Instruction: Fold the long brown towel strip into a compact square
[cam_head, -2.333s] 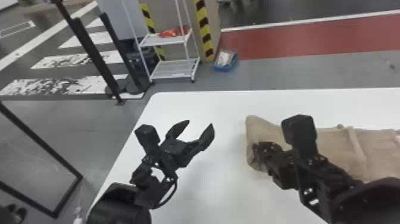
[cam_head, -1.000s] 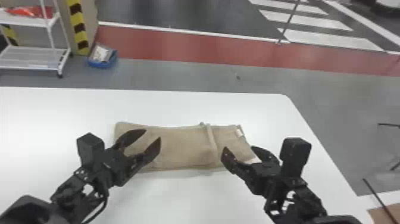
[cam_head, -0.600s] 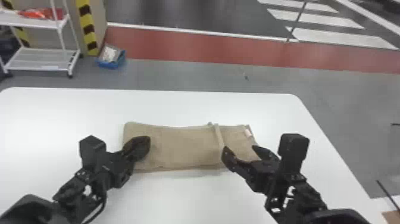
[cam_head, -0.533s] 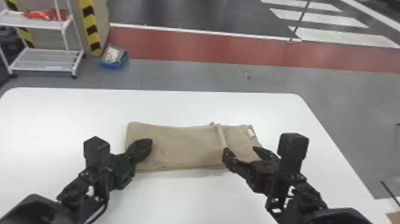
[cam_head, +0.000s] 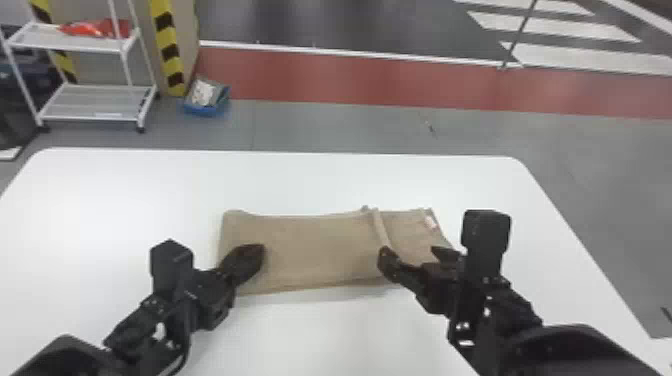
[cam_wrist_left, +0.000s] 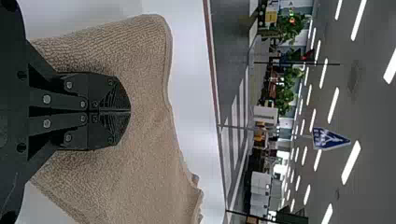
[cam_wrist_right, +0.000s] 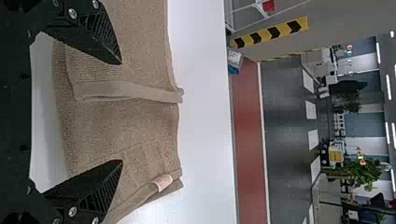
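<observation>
Brown towel strip (cam_head: 310, 245), head view: folded flat on the white table (cam_head: 125, 190), a hem (cam_head: 380, 227) crossing it near its right end.
Left gripper (cam_head: 256, 254), head view: over the towel's left end.
Right gripper (cam_head: 411, 254), head view: at the hemmed end, fingers apart.
Left gripper (cam_wrist_left: 128, 111), left wrist view: fingertips together against the cloth.
Right gripper (cam_wrist_right: 122, 111), right wrist view: fingers spread, hem between them.

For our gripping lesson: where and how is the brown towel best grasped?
Probably the right end of the towel, by the small label, from the robot's right: it lies flat, its layered edge exposed, with the open right gripper near.
</observation>
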